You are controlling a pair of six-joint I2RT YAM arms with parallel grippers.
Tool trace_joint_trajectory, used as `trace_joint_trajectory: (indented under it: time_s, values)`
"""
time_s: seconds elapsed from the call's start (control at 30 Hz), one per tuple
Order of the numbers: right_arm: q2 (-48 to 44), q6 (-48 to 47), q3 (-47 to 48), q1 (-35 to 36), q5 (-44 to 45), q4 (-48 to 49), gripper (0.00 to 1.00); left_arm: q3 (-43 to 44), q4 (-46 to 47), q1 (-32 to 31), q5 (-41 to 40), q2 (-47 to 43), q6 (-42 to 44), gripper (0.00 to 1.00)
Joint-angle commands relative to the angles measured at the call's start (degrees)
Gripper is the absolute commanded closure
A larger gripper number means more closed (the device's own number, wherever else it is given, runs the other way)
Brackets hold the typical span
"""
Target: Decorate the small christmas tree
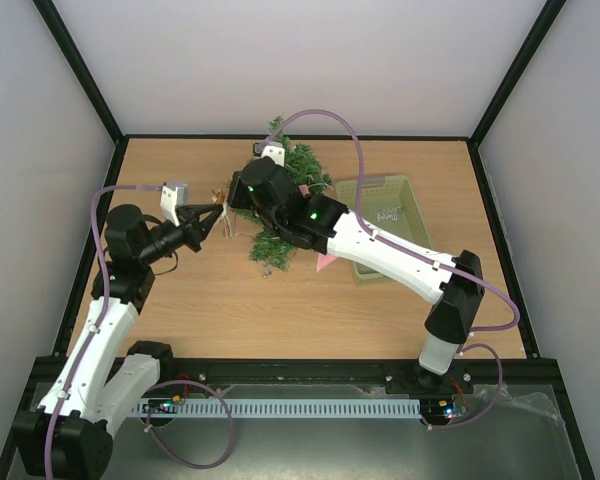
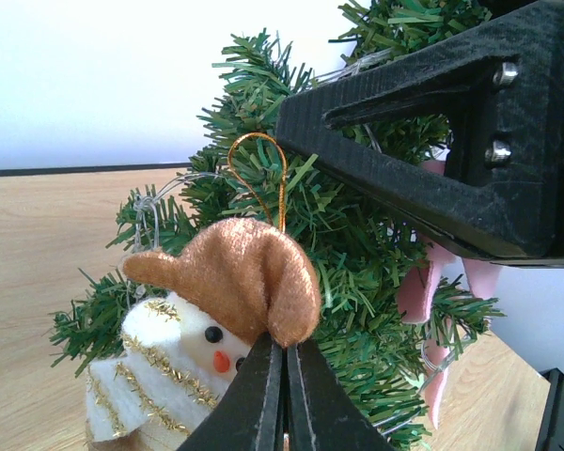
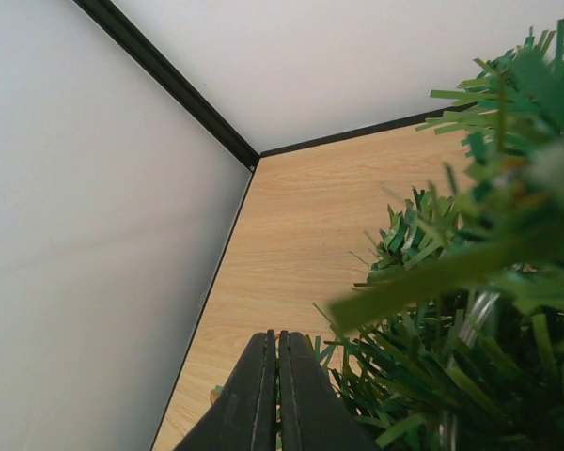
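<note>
The small christmas tree (image 1: 302,170) lies on the wooden table behind the arms; its needles fill the left wrist view (image 2: 357,244) and the right of the right wrist view (image 3: 451,376). My left gripper (image 1: 212,222) (image 2: 287,352) is shut on the brown hat of a white snowman ornament (image 2: 179,366) with a gold hanging loop (image 2: 258,174), held right against the branches. My right gripper (image 1: 236,200) (image 3: 279,340) is shut at the tree's left edge, with green needles showing in its slit. Its black fingers (image 2: 414,141) sit just above the ornament.
A pale green plastic basket (image 1: 400,195) stands to the right of the tree, under the right forearm. A pink piece (image 1: 325,262) (image 2: 418,291) hangs among the lower branches, and a thin wire (image 2: 155,197) runs through them. Black frame rails edge the table.
</note>
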Motion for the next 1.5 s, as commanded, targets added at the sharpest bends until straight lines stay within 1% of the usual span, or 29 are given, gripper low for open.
trace_joint_trajectory:
  time_s: [0.0, 0.3, 0.53, 0.83, 0.97, 1.0, 1.1, 1.47]
  values:
    - [-0.16, -1.00, 1.47, -0.37, -0.19, 0.82, 0.98, -0.45, 0.85, 0.35, -0.38, 0.32, 0.81, 0.98]
    - [-3.28, -2.09, -2.48, -0.40, -2.06, 5.23, 0.98, 0.02, -0.19, 0.35, -0.40, -0.82, 1.09, 0.98]
    - [-4.80, -2.64, -3.56, -0.40, -1.75, 5.68, 0.98, 1.72, -1.62, 0.35, -1.07, -1.19, 1.61, 0.98]
    - [-5.59, -1.91, -4.61, -0.40, -3.94, 4.86, 0.98, 1.55, -2.12, 0.35, -0.69, -1.87, 1.74, 0.98]
    - [-6.04, -1.13, -4.96, -0.36, -3.59, 4.61, 0.98, 1.30, -1.51, 0.31, 0.12, -1.94, 1.74, 0.98]
    - [-6.00, -1.01, -4.64, -0.37, -3.55, 4.29, 0.98, 1.23, -1.26, 0.35, 0.46, -1.93, 1.70, 0.98]
    - [-5.29, -0.68, -3.42, -0.36, -3.37, 2.45, 0.92, 0.60, 0.06, 0.35, 1.47, -2.39, 2.07, 0.98]
    - [-3.47, -0.14, -1.16, -0.40, -3.97, 0.73, 0.90, -0.15, 0.93, 0.34, 1.13, -3.32, 4.33, 0.98]
